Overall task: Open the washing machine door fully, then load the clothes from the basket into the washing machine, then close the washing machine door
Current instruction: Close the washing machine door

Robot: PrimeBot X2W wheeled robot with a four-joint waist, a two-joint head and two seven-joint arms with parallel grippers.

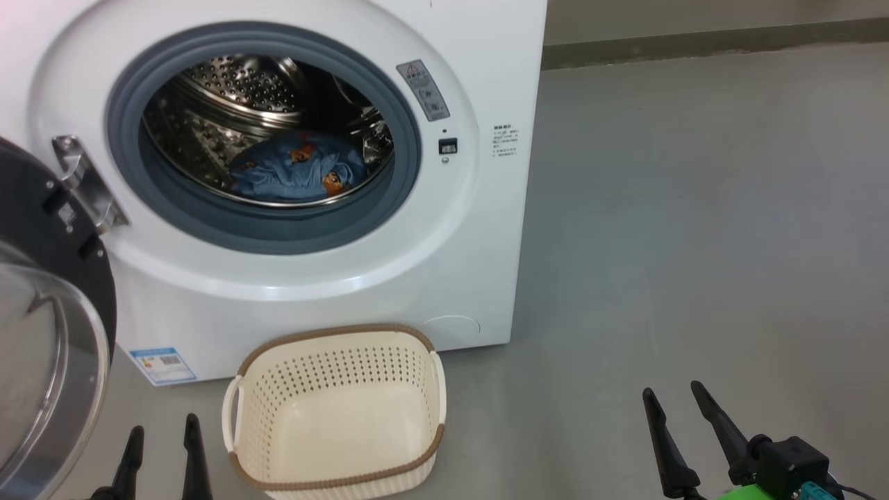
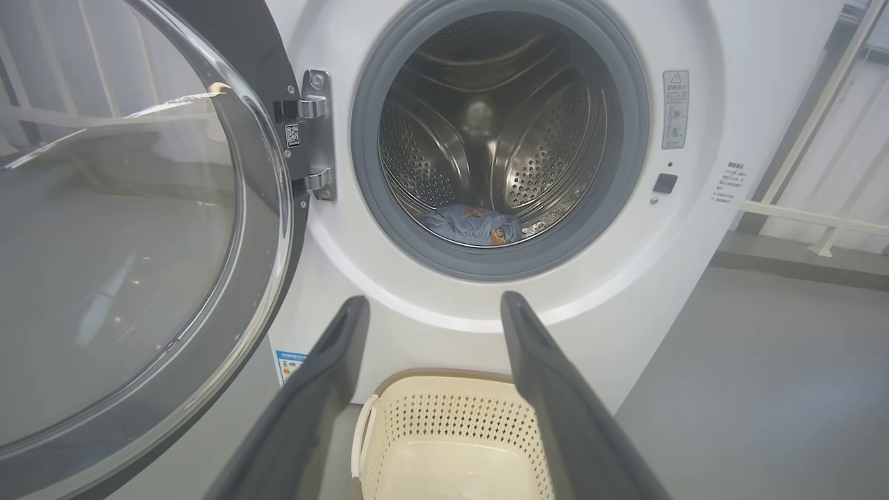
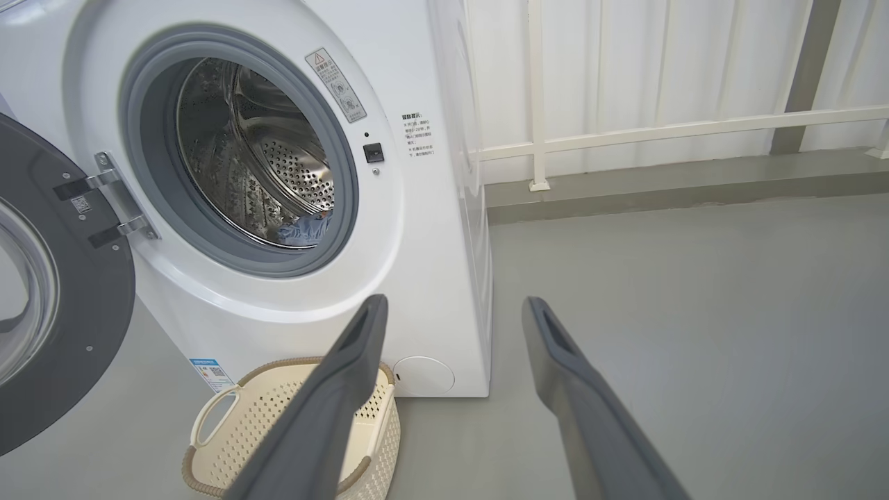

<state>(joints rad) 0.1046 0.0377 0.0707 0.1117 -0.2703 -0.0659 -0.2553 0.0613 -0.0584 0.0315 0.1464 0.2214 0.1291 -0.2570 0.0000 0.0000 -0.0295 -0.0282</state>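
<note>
Step in hand, by my read: loading looks done, closing the door is what's left. Washing machine door [image 1: 48, 312] hangs swung wide open at the left on its hinge [image 1: 83, 184], glass bowl bulging twd the near side. Clothes [image 1: 298, 170], blue w/ orange figures, lie heaped at the bottom of the drum [image 1: 236, 87] inside the washing machine [image 1: 312, 278], behind the grey gasket [image 1: 278, 232]; nothing seems to trail over the gasket lip. Basket [image 1: 340, 371] sits on the floor [image 1: 694, 208] just in front of the machine, below the opening, w/ nothing in it. Left tool [image 1: 163, 425] is released, fingers spread, grasping nothing, at the near edge btwn door and basket. Right tool [image 1: 672, 389] is likewise released & empty, well off to the right over the floor. Next move, prob.: left tool is nearest the door, so it'd get behind the door's free edge and push it in an arc abt the hinge till it meets the gasket & latches, w/ a firm last press. Basket is near the swing path; can't tell if the door clears it.
</note>
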